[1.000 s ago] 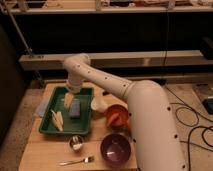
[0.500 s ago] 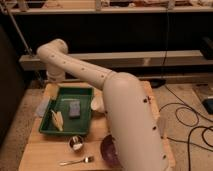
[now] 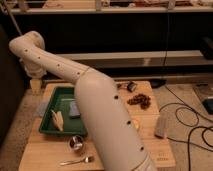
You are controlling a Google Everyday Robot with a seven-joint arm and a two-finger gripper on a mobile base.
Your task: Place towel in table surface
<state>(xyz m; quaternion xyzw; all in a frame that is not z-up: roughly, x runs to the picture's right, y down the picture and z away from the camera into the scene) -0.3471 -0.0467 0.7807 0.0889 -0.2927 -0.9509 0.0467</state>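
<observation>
Gripper (image 3: 35, 86) has swung left, clear of green tray (image 3: 62, 100) — fingers wide, empty; towel (image 3: 42, 106) lies on worktop (image 3: 45, 150) beside tray — placement looks done.

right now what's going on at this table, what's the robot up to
The robot's arm stretches across the wooden table surface. Its gripper hangs open near the far left corner, seemingly holding nothing. The towel lies rumpled on the tabletop, just left of the green tray and nearer the camera than the gripper. The tray holds a blue-grey block and a yellow wedge.
</observation>
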